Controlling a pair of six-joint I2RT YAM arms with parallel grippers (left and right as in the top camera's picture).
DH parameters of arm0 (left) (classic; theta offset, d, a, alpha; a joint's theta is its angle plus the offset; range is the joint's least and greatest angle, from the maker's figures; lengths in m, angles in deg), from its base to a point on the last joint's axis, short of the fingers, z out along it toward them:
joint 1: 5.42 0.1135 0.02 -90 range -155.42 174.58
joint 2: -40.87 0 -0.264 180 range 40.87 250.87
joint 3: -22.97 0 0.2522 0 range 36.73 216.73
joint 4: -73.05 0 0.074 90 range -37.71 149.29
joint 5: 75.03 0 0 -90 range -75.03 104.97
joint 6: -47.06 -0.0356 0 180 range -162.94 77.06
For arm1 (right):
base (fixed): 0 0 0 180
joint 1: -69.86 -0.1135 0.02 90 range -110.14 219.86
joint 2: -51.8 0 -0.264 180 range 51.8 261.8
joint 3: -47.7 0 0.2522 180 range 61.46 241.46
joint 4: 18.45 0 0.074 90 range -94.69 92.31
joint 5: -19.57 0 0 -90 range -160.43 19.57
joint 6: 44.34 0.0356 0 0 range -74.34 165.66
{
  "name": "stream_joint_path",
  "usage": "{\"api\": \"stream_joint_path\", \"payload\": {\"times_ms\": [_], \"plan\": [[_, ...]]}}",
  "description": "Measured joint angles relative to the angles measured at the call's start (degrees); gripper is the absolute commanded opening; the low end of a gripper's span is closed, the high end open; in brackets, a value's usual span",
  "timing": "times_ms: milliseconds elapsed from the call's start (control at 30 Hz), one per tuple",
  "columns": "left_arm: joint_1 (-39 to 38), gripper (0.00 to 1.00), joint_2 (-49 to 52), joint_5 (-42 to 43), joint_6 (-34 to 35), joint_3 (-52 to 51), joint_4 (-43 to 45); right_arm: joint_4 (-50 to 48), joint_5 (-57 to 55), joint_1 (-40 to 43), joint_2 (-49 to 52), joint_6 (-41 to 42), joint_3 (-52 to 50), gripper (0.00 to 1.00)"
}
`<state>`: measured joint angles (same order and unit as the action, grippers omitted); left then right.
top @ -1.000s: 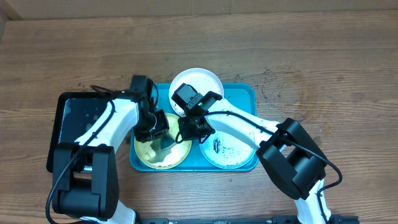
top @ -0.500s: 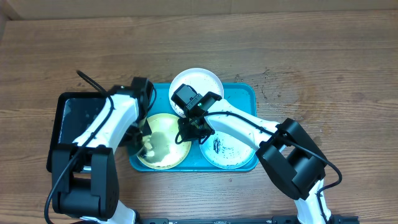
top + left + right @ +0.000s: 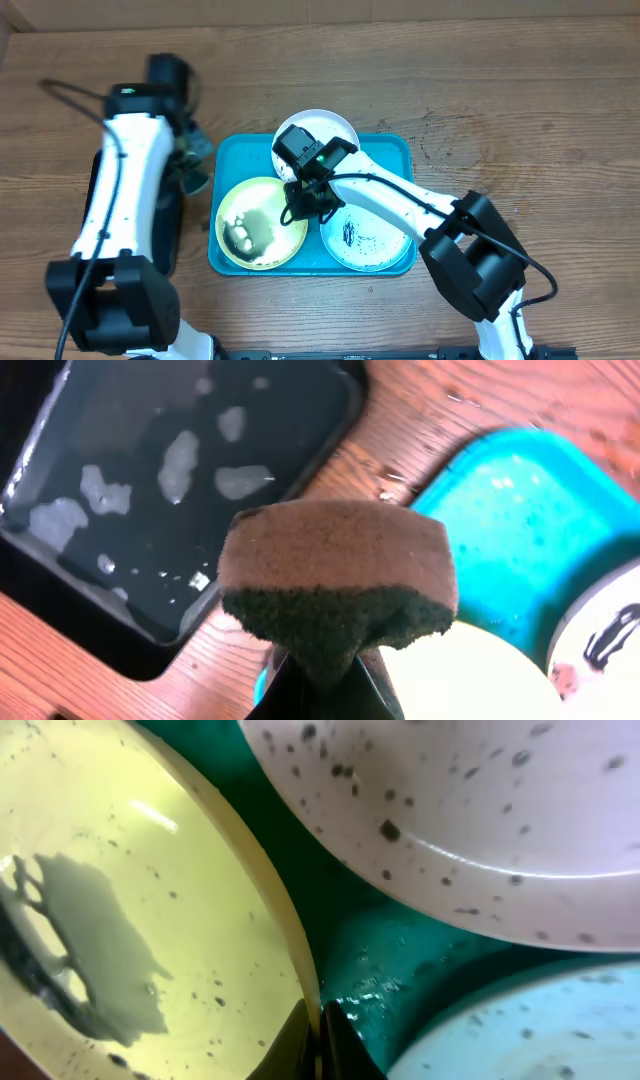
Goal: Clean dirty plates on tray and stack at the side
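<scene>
- Swung off the yellow-green plate point(image 3: 255, 225) since half a second ago, the left gripper point(image 3: 325, 670) now hangs at the left, over the gap between the black tray point(image 3: 92, 215) and the turquoise tray point(image 3: 392, 150); its jaws are clamped on the sponge point(image 3: 338, 575), dark scouring face up; the black tray beneath holds water with patches of foam.
- The right arm has begun to rise, and the yellow-green plate with it; the other two plates sit as they did.
- Yellow-green plate: front-left in the turquoise tray, wet, with foam blobs and a grey smear across its centre; judged partly scrubbed, not clean.
- Right gripper point(image 3: 300, 205): at that plate's right rim; the wrist view shows its fingers drawn together on the rim, so it seems to be starting to lift the plate.
- White plate point(image 3: 330, 125): at the tray's back edge, speckled black; untouched, by the look of it.
- Pale mint plate point(image 3: 370, 240): front-right, black smears in its centre; also dirty.
- No plate is stacked at the side yet; the task is in its early part, with one plate half done and two to go.
</scene>
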<state>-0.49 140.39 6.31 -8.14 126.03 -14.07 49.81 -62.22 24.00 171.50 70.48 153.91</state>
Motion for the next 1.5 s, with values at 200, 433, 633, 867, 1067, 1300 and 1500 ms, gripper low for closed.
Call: {"api": "stream_joint_path", "payload": {"times_ms": [200,433,633,867,1067,1300,1500], "plan": [[11.13,0.04,0.0,3.45,-0.48,-0.96,0.7,7.61,-11.78,-0.87,-4.87,-4.59,5.86,0.04],[16.35,0.04,0.0,4.85,-0.66,-4.85,5.05,14.1,-32.37,-7.06,-8.13,-10.12,15.17,0.04],[20.2,0.04,0.0,5.35,-0.66,-5.49,6.23,14.43,-46.64,-13.75,-8.2,-13.46,15.67,0.04],[25.53,0.04,0.0,8.26,-0.66,-5.55,6.58,13.73,-64.28,-21.68,-8.2,-18.99,15.67,0.04],[27.71,0.04,0.0,10.27,-0.66,-5.57,6.56,10.23,-71.91,-25.46,-8.2,-25.46,15.67,0.04],[27.74,0.04,0.0,11.08,-0.63,-5.6,6.49,6.34,-76.46,-25.81,-8.2,-33.4,15.67,0.04],[27.74,0.04,0.0,11.54,-0.66,-5.6,6.08,3.54,-80.67,-25.81,-8.2,-38.05,15.67,0.04]]}}
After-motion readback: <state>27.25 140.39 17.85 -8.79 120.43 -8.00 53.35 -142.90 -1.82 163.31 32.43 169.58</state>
